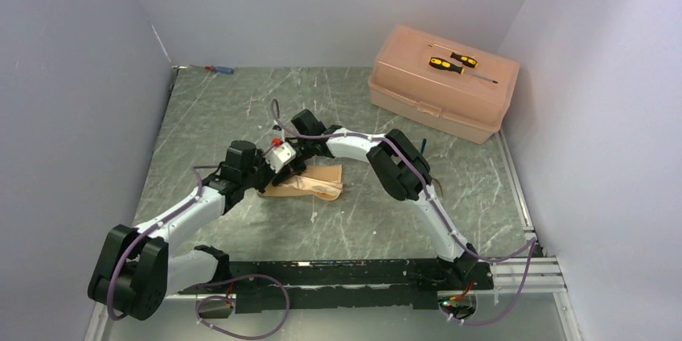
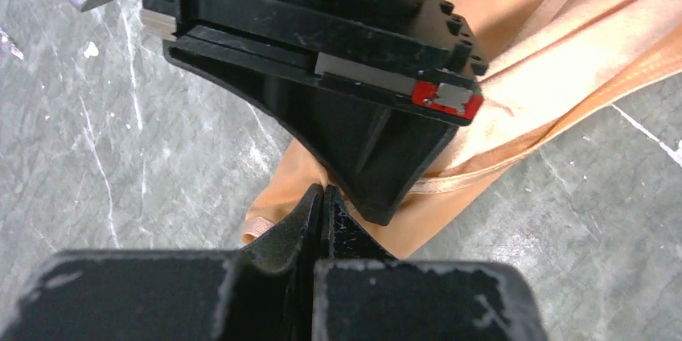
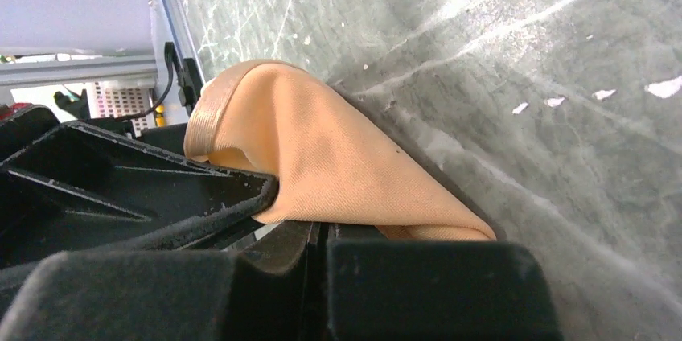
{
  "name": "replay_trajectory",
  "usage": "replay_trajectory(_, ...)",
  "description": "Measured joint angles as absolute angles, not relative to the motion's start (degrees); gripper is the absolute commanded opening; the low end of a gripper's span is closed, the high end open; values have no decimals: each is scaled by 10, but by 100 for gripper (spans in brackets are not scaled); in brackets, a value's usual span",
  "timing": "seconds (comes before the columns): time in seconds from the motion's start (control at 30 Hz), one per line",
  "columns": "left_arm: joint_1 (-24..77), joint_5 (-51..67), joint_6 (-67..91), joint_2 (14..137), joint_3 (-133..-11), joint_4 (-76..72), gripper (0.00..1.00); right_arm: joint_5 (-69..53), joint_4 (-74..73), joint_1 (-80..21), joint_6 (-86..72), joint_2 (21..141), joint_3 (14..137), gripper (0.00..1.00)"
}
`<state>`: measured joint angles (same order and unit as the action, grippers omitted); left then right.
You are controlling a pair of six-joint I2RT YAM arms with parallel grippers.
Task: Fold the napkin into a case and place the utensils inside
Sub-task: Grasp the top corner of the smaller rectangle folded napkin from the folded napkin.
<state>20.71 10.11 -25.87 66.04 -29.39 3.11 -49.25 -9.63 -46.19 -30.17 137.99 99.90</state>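
Lying mid-frame in the top view, the napkin (image 1: 318, 182) runs left-right, right end slightly higher; left gripper (image 2: 322, 196) and right gripper (image 3: 320, 227) pinch its left end, jaws closed.

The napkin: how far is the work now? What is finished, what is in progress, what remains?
Done: the napkin lies partly folded, a flat band, no case yet. In hand: the left jaws and right jaws are shut at its left end, the right ones seemingly pinching a raised fold. Left: finish the case, put in the utensils; none shows in the cloth.
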Motion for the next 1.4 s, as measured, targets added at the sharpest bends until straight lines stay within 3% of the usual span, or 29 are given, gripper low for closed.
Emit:
replay_trajectory(0.8, 207, 171, -501, 651, -231, 8, 3, -575, -102, -442, -357, 1446, 1055, 0)
replay_trajectory(1.07, 207, 182, -626, 675, -213, -14, 3, -593, -23, -430, -401, 1435, 1007, 26)
replay_trajectory(1.27, 208, 188, -706, 689, -204, -14, 3, -618, 60, -408, -450, 1424, 970, 35)
replay_trajectory(1.4, 208, 193, -742, 689, -206, -3, 3, -619, 74, -393, -454, 1411, 968, 59)
